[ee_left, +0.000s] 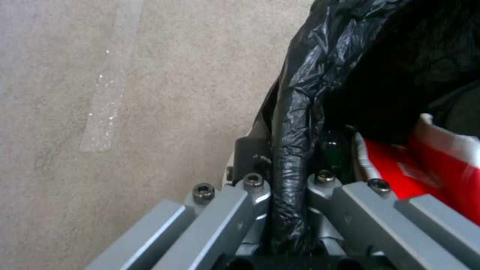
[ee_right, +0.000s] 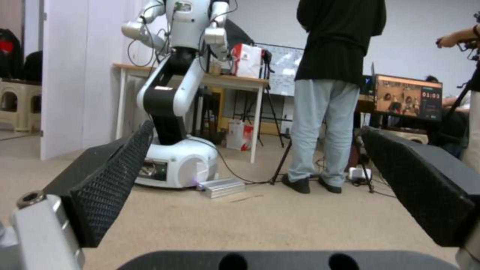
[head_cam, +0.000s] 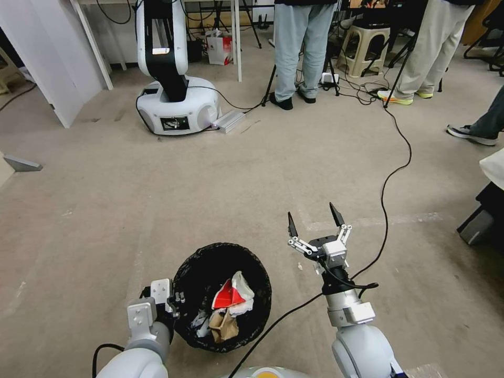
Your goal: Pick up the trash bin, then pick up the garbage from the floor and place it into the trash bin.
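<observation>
The bin (head_cam: 222, 252) is sitting low in the head view, just beside the robot's left arm, its black bag (ee_left: 320, 75) folded over the rim. The left gripper (head_cam: 176, 304) is gripping the bin at its left edge; in the left wrist view its fingers (ee_left: 252, 165) are pinching the bag-covered rim between them, one finger outside the wall and one inside. Whether the bin is resting on the floor (head_cam: 131, 210) or hanging just above it is hard to tell from here.

Garbage is lying inside the bin: a red-white packet (head_cam: 227, 296) on top, a brown paper bag (head_cam: 224, 325) just below it, and white tissue (head_cam: 242, 286) touching the packet. The packet is also showing red in the left wrist view, close to the inner finger.

The right gripper (head_cam: 314, 223) is hovering to the right of the bin, apart from it, pointing forward over bare carpet. Its fingers (ee_right: 115, 180) are spread wide with nothing between them.

A black cable (head_cam: 388, 184) is running across the floor on the right. Another robot (head_cam: 170, 79) is standing well ahead by a table (ee_right: 235, 80).
</observation>
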